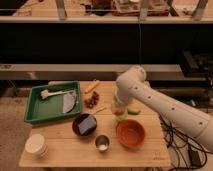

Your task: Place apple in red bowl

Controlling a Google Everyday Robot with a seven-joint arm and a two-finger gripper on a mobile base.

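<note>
The apple [119,112] is a small orange-yellow fruit held above the wooden table [60,150], just above the upper left rim of the red bowl. The red bowl [131,134] is wide, shallow and orange-red, and stands at the front right of the table with nothing in it. My gripper [119,109] reaches down from the white arm [150,97] and sits right at the apple, hiding part of it. The apple is held.
A green tray [35,107] with a white utensil lies at the left. A dark maroon bowl [76,126] holds a grey-blue object. A small metal cup [102,143], a white cup [36,145], dark grapes [91,101] and green pieces [134,111] are nearby.
</note>
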